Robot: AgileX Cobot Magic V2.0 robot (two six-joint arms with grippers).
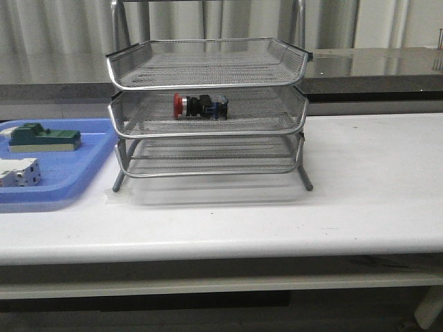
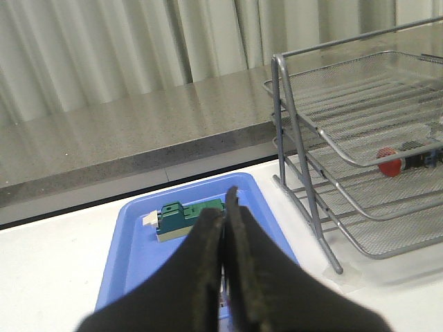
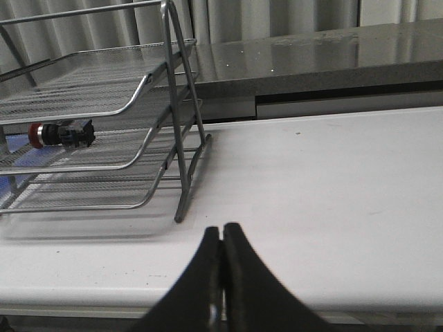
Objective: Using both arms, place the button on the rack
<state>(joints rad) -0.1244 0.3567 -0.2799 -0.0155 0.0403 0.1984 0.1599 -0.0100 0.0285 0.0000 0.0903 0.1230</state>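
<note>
Both the left gripper [image 2: 223,216] and right gripper [image 3: 222,238] have jaws pressed together, empty. Beyond, the button [image 1: 200,106] lies on its side in the middle tier of the rack [image 1: 208,111], long axis crosswise, red cap pointing left.

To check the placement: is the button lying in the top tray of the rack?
No, the button lies on its side in the middle tray of the rack.

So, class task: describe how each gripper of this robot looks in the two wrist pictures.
Both look alike: the left gripper and right gripper each show two matte black fingers, broad at the base and tapering to rounded tips. No markings or cables are visible, and the arms themselves are out of view.
</note>
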